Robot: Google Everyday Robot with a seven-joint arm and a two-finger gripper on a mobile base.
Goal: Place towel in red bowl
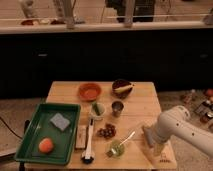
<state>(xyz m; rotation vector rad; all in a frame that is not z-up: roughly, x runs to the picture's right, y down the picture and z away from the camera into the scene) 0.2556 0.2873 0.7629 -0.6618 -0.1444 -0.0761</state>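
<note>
Notably, only one view exists, so every line below comes from it.

Camera view, table: pale wooden square table (pixel 140 102) at frame centre, carrying everything within the arm's reach.

Camera view, target: shallow round red bowl (pixel 89 91) at upper centre-left of the table, open side up and apparently empty, so it looks ready to receive something.

Camera view, towel: the likeliest candidate is the flat grey-blue folded square (pixel 60 122) lying in the green rectangular plastic tray (pixel 30 135) at lower left, beside a round orange fruit (pixel 46 145); well apart from the red bowl.

Camera view, end effector: the white arm's end effector (pixel 149 138) sits at lower right over the table's near edge, far from the tray; whether it is clenched or released, I cannot tell.

Camera view, clutter: dark bowl (pixel 122 88), small metal cup (pixel 117 107) and a green bowl with a spoon (pixel 117 148) lie between arm and tray, so a reach across probably needs height.

Camera view, progress: judged not yet started.
</note>
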